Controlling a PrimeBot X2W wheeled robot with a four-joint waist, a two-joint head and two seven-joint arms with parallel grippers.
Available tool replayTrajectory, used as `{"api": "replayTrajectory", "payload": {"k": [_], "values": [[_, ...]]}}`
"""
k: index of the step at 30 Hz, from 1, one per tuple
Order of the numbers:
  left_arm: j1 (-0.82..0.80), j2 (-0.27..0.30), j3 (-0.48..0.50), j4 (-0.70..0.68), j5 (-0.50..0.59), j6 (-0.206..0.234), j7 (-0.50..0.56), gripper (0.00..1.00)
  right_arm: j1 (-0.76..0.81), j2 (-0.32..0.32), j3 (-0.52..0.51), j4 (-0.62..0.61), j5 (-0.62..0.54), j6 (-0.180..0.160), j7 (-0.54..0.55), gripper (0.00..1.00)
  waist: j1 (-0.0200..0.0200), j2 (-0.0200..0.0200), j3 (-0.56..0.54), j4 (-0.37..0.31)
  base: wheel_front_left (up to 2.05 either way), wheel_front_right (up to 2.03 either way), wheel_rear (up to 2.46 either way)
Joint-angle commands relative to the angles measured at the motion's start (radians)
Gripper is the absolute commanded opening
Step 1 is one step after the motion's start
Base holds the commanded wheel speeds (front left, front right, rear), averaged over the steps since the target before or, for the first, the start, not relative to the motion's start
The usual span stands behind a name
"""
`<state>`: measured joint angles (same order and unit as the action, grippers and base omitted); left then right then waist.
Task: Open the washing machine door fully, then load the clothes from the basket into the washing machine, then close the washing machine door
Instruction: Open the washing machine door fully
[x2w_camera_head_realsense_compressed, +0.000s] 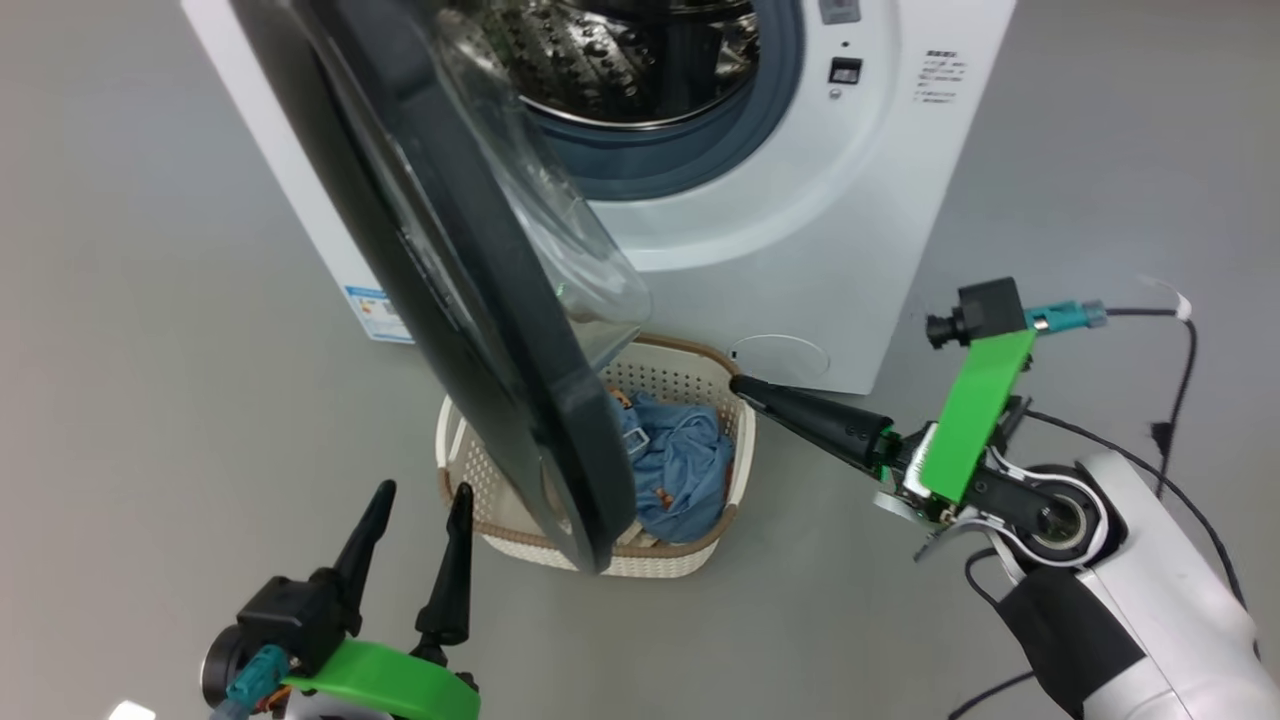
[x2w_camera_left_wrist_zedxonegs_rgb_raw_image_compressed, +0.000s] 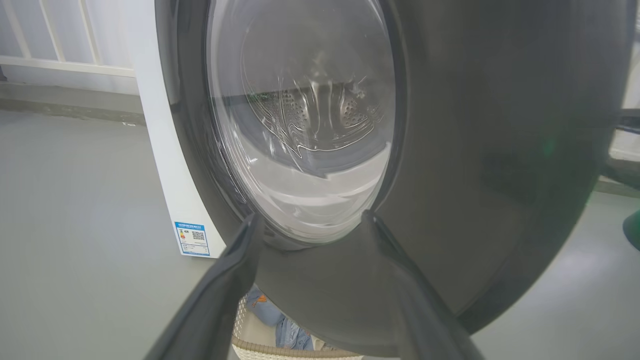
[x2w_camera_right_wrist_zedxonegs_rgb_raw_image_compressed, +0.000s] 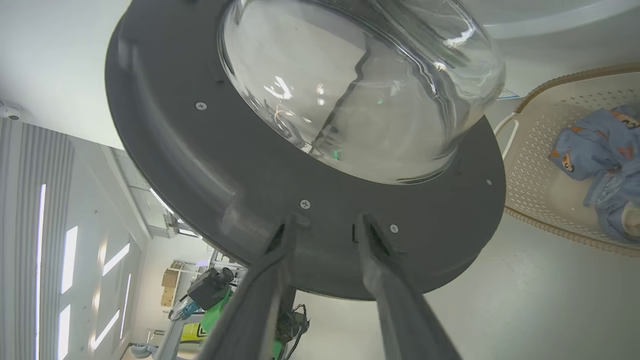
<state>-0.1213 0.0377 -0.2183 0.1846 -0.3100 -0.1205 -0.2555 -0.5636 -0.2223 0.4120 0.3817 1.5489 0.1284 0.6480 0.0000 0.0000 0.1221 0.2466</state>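
Black washing machine door (x2w_camera_head_realsense_compressed: 470, 300) is standing ajar above the basket (x2w_camera_head_realsense_compressed: 670, 380); I'm seeing my left pincer (x2w_camera_head_realsense_compressed: 423, 492) spread at seven o'clock, right pincer (x2w_camera_right_wrist_zedxonegs_rgb_raw_image_compressed: 327, 226) parted at three o'clock.

The washing machine door (x2w_camera_head_realsense_compressed: 440, 250) half hides the basket (x2w_camera_head_realsense_compressed: 670, 385).

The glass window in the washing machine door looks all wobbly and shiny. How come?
Left wrist view: the bulging glass window bends what lies behind it into wavy streaks. Right wrist view: white and green glints sit on the curved glass. Head view: sharp and evenly lit, with pale reflections across the window.
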Motion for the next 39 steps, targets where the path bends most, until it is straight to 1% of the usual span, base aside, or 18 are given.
{"api": "replayTrajectory", "payload": {"k": [1, 10, 19, 25, 32, 39], "values": [[-0.007, 0.013, 0.042, -0.018, 0.015, -0.005, -0.006, 1.0, 0.021, -0.006, 0.0, -0.035, -0.017, 0.002, -0.02, 1.0, 0.0, 0.0, -0.019, -0.028, 0.0, 0.0, 0.0], [0.008, 0.013, 0.088, -0.02, 0.033, -0.008, -0.006, 1.0, 0.077, -0.068, 0.029, -0.093, -0.063, 0.002, -0.107, 1.0, 0.0, 0.0, -0.034, -0.088, 0.0, 0.0, 0.0], [0.027, 0.013, 0.135, -0.026, 0.046, -0.01, -0.006, 1.0, 0.137, -0.12, 0.069, -0.125, -0.056, 0.002, -0.211, 1.0, 0.0, 0.0, -0.051, -0.157, 0.0, 0.0, 0.0], [0.047, 0.013, 0.165, -0.037, 0.053, -0.01, -0.006, 1.0, 0.186, -0.176, 0.086, -0.137, -0.061, 0.002, -0.303, 1.0, 0.0, 0.0, -0.058, -0.195, 0.0, 0.0, 0.0], [0.073, 0.013, 0.194, -0.046, 0.058, -0.01, -0.006, 1.0, 0.232, -0.247, 0.124, -0.12, -0.112, 0.002, -0.454, 1.0, 0.0, 0.0, -0.065, -0.225, 0.0, 0.0, 0.0], [0.083, 0.013, 0.206, -0.052, 0.063, -0.01, -0.006, 1.0, 0.271, -0.316, 0.178, -0.04, -0.178, 0.002, -0.663, 1.0, 0.0, 0.0, -0.069, -0.232, 0.0, 0.0, 0.0]]}}
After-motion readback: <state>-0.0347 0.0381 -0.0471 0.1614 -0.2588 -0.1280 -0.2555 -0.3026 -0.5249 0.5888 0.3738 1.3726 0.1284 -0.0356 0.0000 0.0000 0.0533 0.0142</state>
